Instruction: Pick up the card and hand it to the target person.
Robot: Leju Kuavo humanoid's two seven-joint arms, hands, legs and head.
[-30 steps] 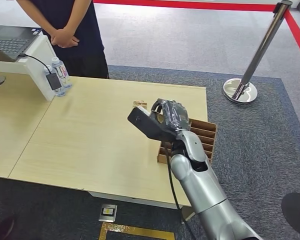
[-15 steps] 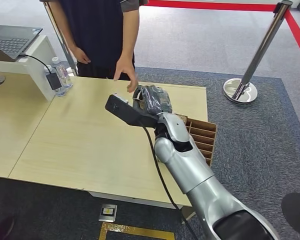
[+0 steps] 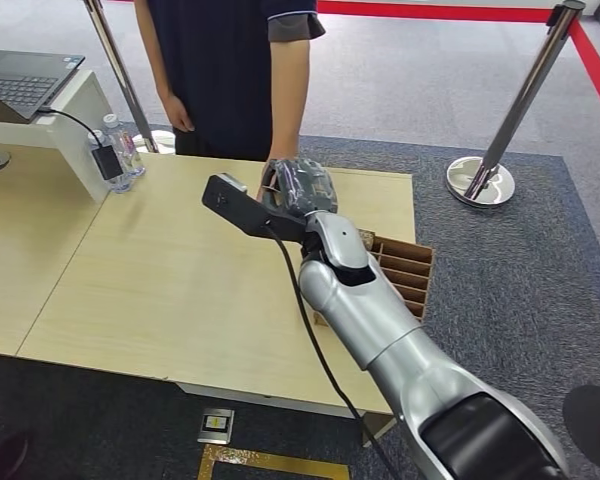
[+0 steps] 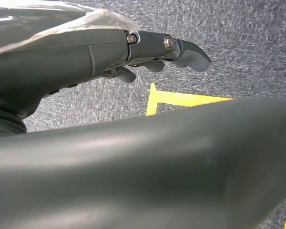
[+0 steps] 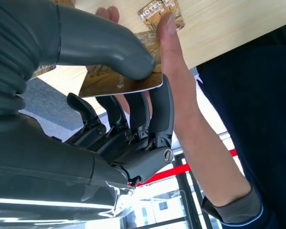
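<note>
Handover stage, seen from the head and both wrists. We see the right hand (image 3: 301, 187) stretched forward over the far edge of the table (image 3: 131, 280), directly in front of the person (image 3: 229, 60) who stands on the other side. In the right wrist view the card (image 5: 123, 71) lies flat between the thick grey thumb, pressing on its printed face, and the darker fingers (image 5: 159, 114) curled under it: the right hand pinches the card. The card's long axis runs across the palm and its free end projects past the thumb tip toward the person. The person's hand (image 5: 174, 62) already touches that free end, its thumb laid along the card's edge, other fingers showing behind the card. The relation that governs the coming move is therefore contact at both ends: robot at one, person at the other. We judge that what remains is for the thumb to lift so the card can slide away along its long axis. The right arm is extended nearly straight, wrist level. A slotted cardboard box (image 3: 403, 275) sits on the table beside the forearm. The left hand (image 4: 152, 52) hangs over grey carpet with fingers loosely extended, holding nothing, far from the card.
</note>
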